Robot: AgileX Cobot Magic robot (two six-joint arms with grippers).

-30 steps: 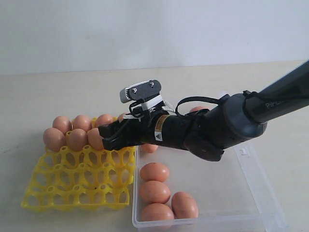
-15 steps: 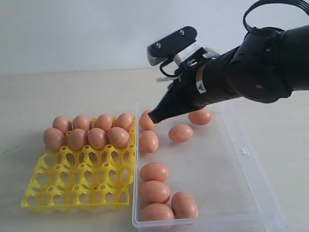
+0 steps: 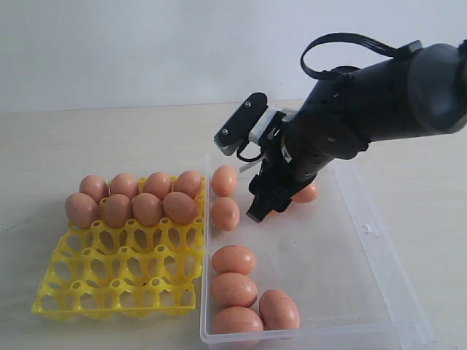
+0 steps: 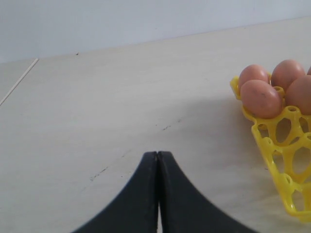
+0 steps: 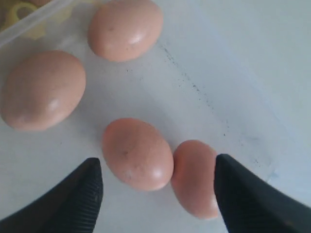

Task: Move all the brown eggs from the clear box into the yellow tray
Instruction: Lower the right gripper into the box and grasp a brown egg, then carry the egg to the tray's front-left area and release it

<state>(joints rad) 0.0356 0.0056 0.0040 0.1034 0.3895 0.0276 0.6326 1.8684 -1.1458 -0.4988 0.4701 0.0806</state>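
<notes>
clear box (image 3: 379, 292): lies on the pale table (image 3: 73, 138), with a small clasp tab (image 3: 368, 228) on one long wall
yellow tray (image 3: 117, 292): just beside the clear box, close against the long wall opposite the tab
brown eggs (image 3: 147, 208) in the tray: eight, in two rows of four filling the cells level with the far half of the clear box; the other cells are open
brown eggs in the clear box: four cluster in the near corner on the tray side, two more lie along that same wall further back, and two show partly from behind the right arm near the far middle
right gripper (image 3: 257, 211): points steeply down inside the far half of the clear box, just beside the two eggs along the tray-side wall; the exterior view does not show whether it touches the floor
right fingers (image 5: 73, 199): spread wide with nothing gripped; in the wrist view two eggs (image 5: 137, 153) that touch each other lie on the box floor in the gap ahead of them
left gripper (image 4: 158, 160): seen only in its wrist view, over bare table, facing an egg-filled corner of the yellow tray
left fingers (image 4: 141, 194): pressed together, nothing between them
</notes>
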